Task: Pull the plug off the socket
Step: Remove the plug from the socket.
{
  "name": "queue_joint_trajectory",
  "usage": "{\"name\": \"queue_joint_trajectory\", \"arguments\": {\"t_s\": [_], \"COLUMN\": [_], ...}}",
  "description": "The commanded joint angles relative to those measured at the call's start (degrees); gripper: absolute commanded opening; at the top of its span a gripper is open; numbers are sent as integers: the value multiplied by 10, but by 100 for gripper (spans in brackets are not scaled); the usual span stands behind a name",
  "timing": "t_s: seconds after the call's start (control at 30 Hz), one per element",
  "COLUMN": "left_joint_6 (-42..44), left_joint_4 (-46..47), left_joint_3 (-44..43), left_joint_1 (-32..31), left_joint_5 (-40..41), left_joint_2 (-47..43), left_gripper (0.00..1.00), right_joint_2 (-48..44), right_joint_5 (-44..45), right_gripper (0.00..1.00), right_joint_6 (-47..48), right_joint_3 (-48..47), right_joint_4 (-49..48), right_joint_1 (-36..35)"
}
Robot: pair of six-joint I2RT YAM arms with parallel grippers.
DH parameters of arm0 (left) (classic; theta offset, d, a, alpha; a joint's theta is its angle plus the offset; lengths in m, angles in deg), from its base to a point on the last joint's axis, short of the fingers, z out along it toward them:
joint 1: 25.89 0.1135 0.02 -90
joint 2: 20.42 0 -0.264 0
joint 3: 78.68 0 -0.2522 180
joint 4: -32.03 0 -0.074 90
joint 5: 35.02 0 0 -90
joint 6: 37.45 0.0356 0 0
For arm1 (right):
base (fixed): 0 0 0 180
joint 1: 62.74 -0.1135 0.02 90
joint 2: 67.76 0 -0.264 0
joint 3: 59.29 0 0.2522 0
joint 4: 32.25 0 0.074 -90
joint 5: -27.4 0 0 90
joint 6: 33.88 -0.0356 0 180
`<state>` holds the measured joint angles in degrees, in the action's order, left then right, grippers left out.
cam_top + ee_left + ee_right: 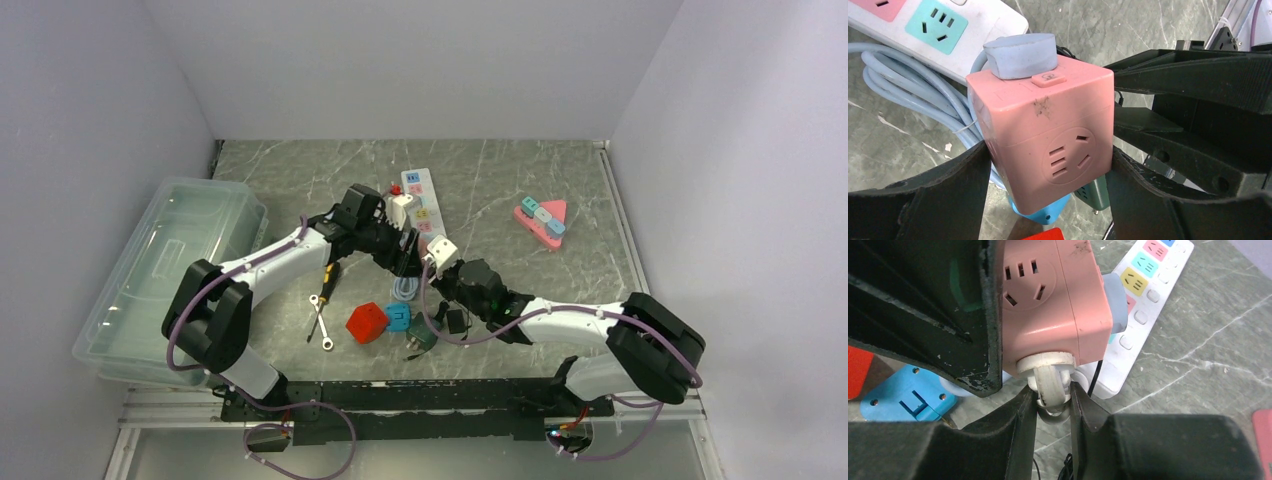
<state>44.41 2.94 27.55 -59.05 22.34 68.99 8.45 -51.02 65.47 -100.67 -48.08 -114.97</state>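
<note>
My left gripper (1048,177) is shut on a pink cube socket (1048,130), one finger on each side face, holding it above the table. A blue-grey round plug (1020,55) sits in the cube's top face. In the right wrist view a white plug (1048,375) sticks out of another face of the cube (1048,305), its collar against that face. My right gripper (1053,400) is shut on the white plug's stem. In the top view both grippers, left (403,255) and right (447,265), meet at mid-table.
A white power strip (420,198) lies just behind, and a coiled pale blue cable (908,85) just in front. A red cube (366,322), flat blue block (398,316), green adapter (420,340), wrench (320,320) and screwdriver (330,277) lie nearer. A clear bin (170,270) stands left, a pink triangular socket (542,220) right.
</note>
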Motion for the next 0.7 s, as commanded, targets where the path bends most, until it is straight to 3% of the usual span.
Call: {"name": "queue_joint_trajectory", "arguments": {"t_s": [0.0, 0.17, 0.37, 0.67], "left_joint_6": [1, -19, -17, 59], "left_joint_4": [-12, -2, -2, -59], "left_joint_3": [-21, -20, -20, -46], "left_joint_1": [23, 57, 58, 47], "left_joint_5": [23, -3, -9, -11], "left_joint_2": [-2, -2, -1, -1], "left_gripper": [0, 0, 0, 0], "right_joint_2": [-5, 20, 45, -21], "right_joint_5": [82, 164, 202, 78], "right_gripper": [0, 0, 0, 0], "right_joint_6": [17, 57, 59, -11], "right_joint_3": [-32, -38, -53, -30], "right_joint_4": [-96, -123, -130, -87], "right_joint_1": [-37, -84, -104, -20]}}
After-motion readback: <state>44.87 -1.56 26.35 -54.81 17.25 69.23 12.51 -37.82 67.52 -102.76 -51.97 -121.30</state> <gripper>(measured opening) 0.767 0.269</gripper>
